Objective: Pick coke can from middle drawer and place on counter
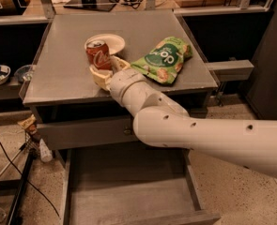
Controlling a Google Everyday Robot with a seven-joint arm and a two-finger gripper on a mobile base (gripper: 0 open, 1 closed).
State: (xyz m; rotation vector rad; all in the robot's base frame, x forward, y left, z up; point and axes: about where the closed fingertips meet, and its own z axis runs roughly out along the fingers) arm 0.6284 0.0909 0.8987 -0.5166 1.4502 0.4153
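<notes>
The coke can (pixel 97 54), slightly tilted, sits left of centre in the upper frame, at the grey counter (pixel 65 78) surface and just in front of a white bowl (pixel 111 40). The gripper (pixel 106 67) grasps its lower part, jaws closed against its sides. A green snack bag (pixel 164 60) lies to the right. The middle drawer (pixel 128 196) stands open at the bottom.
</notes>
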